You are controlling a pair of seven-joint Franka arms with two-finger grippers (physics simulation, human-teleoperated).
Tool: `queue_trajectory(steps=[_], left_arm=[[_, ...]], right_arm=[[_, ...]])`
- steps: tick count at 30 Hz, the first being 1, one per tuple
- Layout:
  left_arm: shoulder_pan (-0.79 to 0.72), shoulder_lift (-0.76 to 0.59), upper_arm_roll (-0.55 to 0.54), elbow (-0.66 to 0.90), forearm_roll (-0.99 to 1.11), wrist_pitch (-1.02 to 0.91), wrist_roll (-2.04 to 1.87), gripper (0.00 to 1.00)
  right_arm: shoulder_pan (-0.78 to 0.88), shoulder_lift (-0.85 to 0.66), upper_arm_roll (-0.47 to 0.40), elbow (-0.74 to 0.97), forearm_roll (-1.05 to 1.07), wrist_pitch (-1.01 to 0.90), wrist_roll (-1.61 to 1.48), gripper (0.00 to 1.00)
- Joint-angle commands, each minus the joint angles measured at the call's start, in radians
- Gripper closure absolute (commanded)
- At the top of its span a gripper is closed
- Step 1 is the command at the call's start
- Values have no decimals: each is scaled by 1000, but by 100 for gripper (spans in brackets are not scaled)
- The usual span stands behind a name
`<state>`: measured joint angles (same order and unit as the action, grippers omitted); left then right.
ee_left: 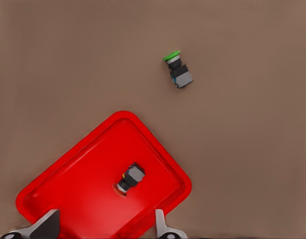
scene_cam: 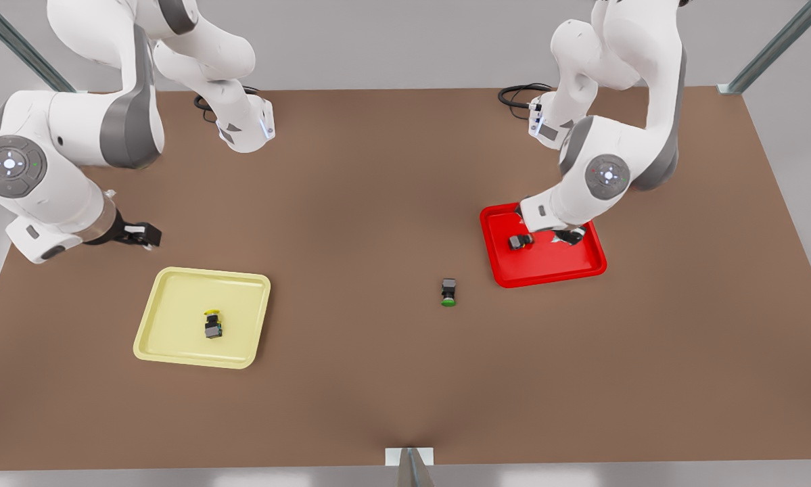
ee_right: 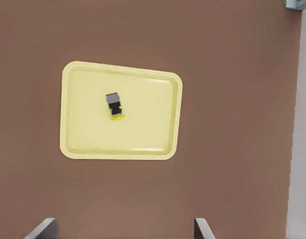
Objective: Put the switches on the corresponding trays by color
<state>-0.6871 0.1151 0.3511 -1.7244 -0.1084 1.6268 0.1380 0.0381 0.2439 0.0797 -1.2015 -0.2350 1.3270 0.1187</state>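
The red tray (scene_cam: 562,265) (ee_left: 78,184) lies at the front view's right. A dark switch (scene_cam: 519,241) (ee_left: 131,178) lies on its side inside it, its cap hard to tell from the red floor. My left gripper (scene_cam: 552,237) (ee_left: 105,231) hovers open just above this tray, beside that switch and not touching it. A green-capped switch (scene_cam: 448,292) (ee_left: 177,69) lies on the bare table between the trays. The yellow-capped switch (scene_cam: 212,325) (ee_right: 114,107) rests in the pale yellow tray (scene_cam: 175,297) (ee_right: 153,129). Behind that tray, my right gripper (scene_cam: 149,235) (ee_right: 123,231) waits open and holds nothing.
The brown table (scene_cam: 378,203) stretches wide between the two trays. Black cables (scene_cam: 517,95) lie at the back near the arm bases. Metal frame posts (scene_cam: 770,51) stand at the back corners, and a bracket (scene_cam: 409,457) sits at the front edge.
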Motion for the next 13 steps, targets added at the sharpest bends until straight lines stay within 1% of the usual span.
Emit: queue_trajectory(steps=[1, 2, 4, 5, 6, 7, 8, 9, 13], left_arm=[[49, -2, 3, 63, 59, -70, -56, 0], [161, -6, -17, 149, 85, -143, -84, 0], [432, -29, -99, 221, 87, -168, -80, 0], [577, -31, -185, 261, 88, -168, -89, 0], [590, -45, -173, 273, 90, -206, -121, 0], [598, -46, -135, 289, 85, -225, -115, 0], [613, -64, -150, 290, 87, -232, -120, 0], [632, -80, -188, 289, 88, -251, -123, 0], [632, -81, -219, 282, 107, -277, -123, 0]], right_arm=[[-4, 1, 2, -1, -1, -6, -14, 0], [-14, 6, 0, -3, 2, -22, -19, 0], [-14, 6, 6, 2, 3, -3, -30, 0], [-12, 6, 11, 3, 3, 3, -28, 0], [-12, -14, 9, 0, 2, 26, -30, 0], [-14, -40, 11, -10, 3, 29, -30, 0], [-14, -48, 11, -12, 5, 29, -30, 0], [-14, -48, 11, -13, 5, 29, -30, 0], [-9, -46, 11, -13, 5, 29, -28, 0]])
